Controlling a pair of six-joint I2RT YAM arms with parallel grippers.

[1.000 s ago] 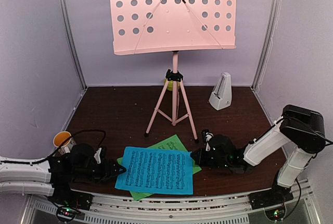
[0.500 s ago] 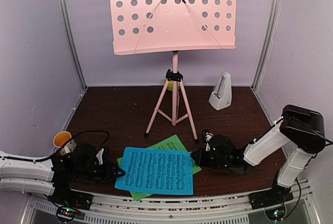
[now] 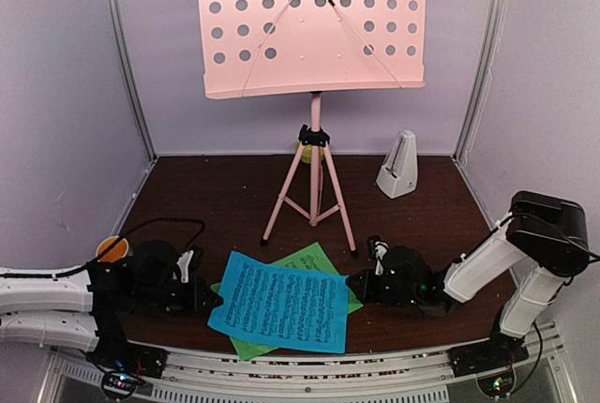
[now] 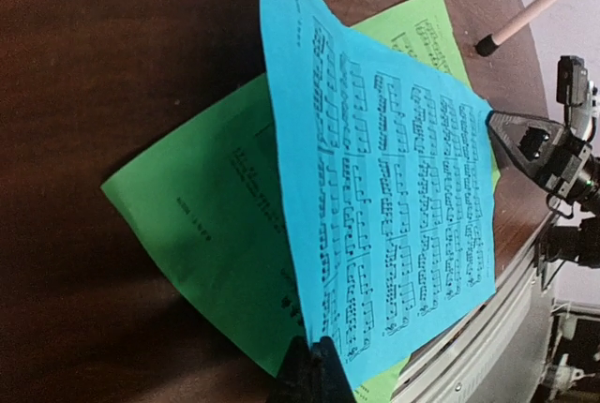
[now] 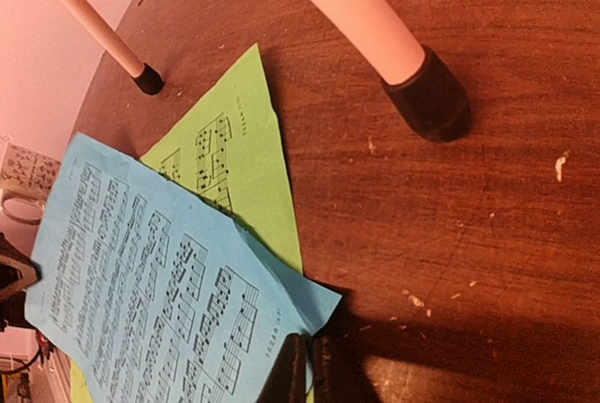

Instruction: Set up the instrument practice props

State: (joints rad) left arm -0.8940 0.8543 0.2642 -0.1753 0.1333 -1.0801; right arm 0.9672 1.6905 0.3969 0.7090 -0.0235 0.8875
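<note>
Blue music sheet (image 3: 281, 305) lies with long axis 9 to 3 o'clock, left hand (image 3: 214, 302) pinching one end and right hand (image 3: 352, 283) opening at the other.

Dark desk (image 5: 487, 187) showing wood grain, faintly glossy, speckled. Thin blue sheet (image 4: 394, 187) and green sheet (image 4: 216, 225) looking like matt paper. Pink stand leg (image 5: 347, 9) appearing smooth, foot cap (image 5: 431, 103) dull black.
</note>
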